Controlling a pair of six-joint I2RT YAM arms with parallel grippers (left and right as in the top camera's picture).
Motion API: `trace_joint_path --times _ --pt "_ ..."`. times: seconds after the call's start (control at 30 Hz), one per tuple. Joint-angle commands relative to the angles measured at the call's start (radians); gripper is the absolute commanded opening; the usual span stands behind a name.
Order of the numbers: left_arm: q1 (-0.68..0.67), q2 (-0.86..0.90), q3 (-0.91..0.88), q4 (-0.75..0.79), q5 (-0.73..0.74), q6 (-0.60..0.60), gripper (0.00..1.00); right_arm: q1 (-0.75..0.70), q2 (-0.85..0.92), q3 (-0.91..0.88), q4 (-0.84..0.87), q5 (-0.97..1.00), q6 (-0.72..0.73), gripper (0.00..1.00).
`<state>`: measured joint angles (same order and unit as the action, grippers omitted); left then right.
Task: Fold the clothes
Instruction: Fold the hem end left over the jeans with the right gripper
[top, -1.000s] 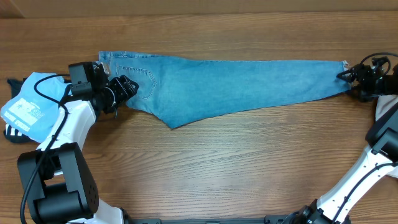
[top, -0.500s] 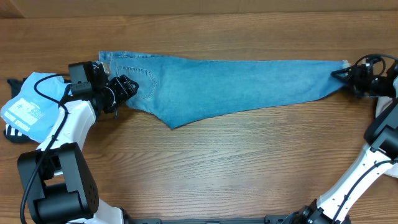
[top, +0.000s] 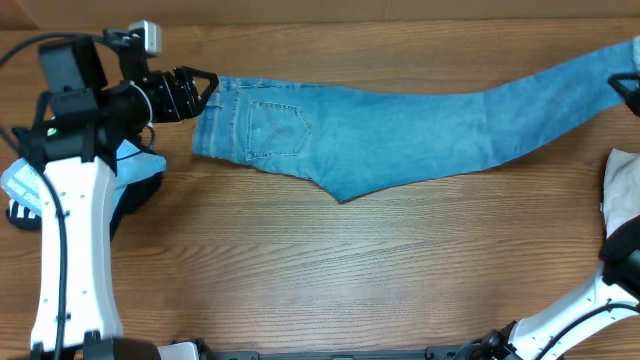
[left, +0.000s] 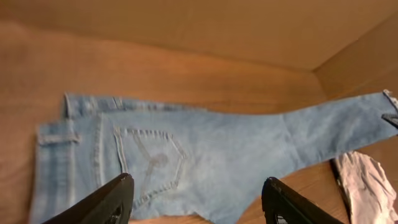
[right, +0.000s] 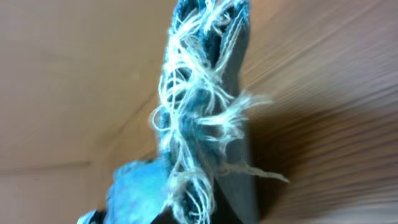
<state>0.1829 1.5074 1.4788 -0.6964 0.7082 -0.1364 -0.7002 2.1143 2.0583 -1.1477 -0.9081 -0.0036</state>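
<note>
The clothes' main piece, the light-blue jeans (top: 400, 125), lies stretched across the far half of the table, pocket end at the left. Its frayed hem (right: 199, 93) is pinched in my right gripper (right: 205, 208), which is shut on it at the overhead view's right edge (top: 625, 88); that leg end rises off the table. My left gripper (top: 200, 92) hovers by the waistband, open and holding nothing. In the left wrist view its fingers (left: 115, 199) frame the jeans (left: 186, 155) from above.
A sky-blue printed shirt (top: 25, 185) and a black garment (top: 130, 195) lie under the left arm at the left edge. A cream-white garment (top: 622, 190) lies at the right edge. A brown cardboard wall (left: 249, 31) stands behind the table.
My right gripper has shut on the hem and pulled it right and up, dragging the jeans rightward. My left arm has lifted off the waistband and swung toward the back.
</note>
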Motion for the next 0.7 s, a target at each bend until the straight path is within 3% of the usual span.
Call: trace_joint_path --times 0.0,0.23,0.33,0.43,0.67 --pt "-0.006 -0.066 0.030 -0.010 0.017 0.032 0.70 0.179 -0.016 0.018 -0.080 0.030 -0.030 0.04" --pt "-0.006 -0.090 0.030 -0.085 0.018 0.032 0.69 0.659 -0.016 0.017 -0.141 0.417 0.047 0.04" --pt "-0.006 -0.090 0.030 -0.090 0.018 0.032 0.69 0.769 -0.016 -0.010 -0.117 0.467 0.058 0.04" --pt "-0.006 -0.090 0.030 -0.092 0.018 0.024 0.69 0.838 -0.012 -0.090 -0.037 0.481 0.109 0.04" --pt "-0.006 -0.090 0.030 -0.104 0.018 0.024 0.69 0.847 -0.011 -0.186 0.056 0.481 0.136 0.04"
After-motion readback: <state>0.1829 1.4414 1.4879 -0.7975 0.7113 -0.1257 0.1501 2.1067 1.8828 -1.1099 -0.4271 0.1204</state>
